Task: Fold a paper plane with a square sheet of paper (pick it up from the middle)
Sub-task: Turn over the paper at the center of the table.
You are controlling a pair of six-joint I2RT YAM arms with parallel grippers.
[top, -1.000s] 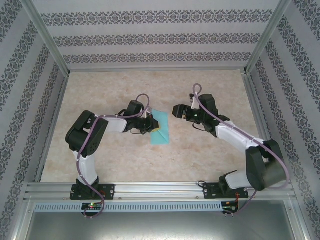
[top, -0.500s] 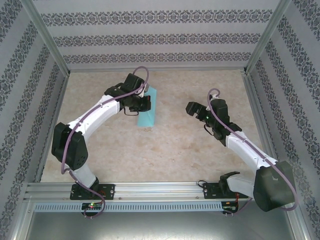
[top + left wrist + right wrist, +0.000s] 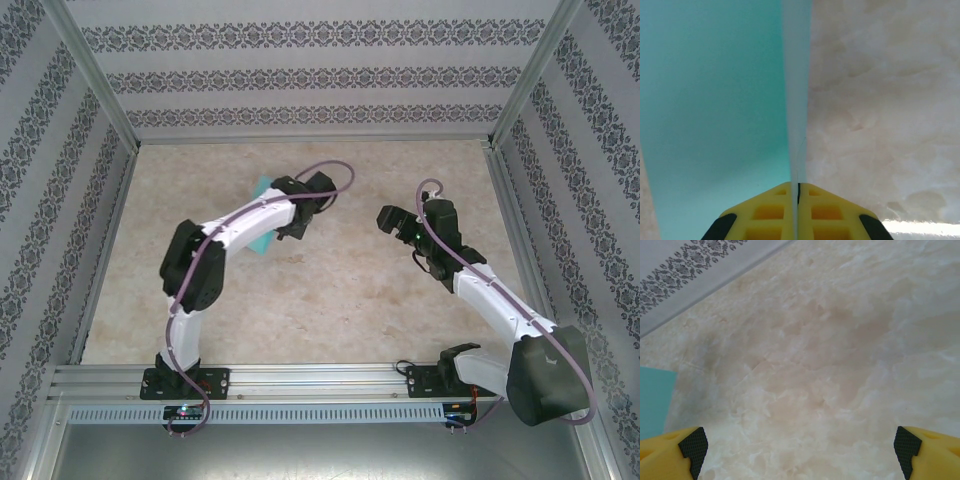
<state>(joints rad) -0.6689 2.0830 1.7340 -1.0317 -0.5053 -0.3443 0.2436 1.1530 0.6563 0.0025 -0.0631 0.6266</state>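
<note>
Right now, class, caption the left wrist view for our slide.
Left pincer shut on the turquoise paper, marbled table beyond.

The paper (image 3: 715, 100) is coloured turquoise, and a paler blue is seen along its fold. The table (image 3: 330, 310) is covered in a cream and tan marble pattern. The walls (image 3: 320, 75) are striped white and grey, with bands of dark flowers. The left arm (image 3: 240, 222) and the right arm (image 3: 500, 300) are painted white, with black joints. A purple cable (image 3: 328, 163) is looped over each. The left gripper (image 3: 798, 186) and the right gripper (image 3: 800, 447) are coloured yellow, with black pads (image 3: 692, 447). The frame (image 3: 320, 378) is left silver.
</note>
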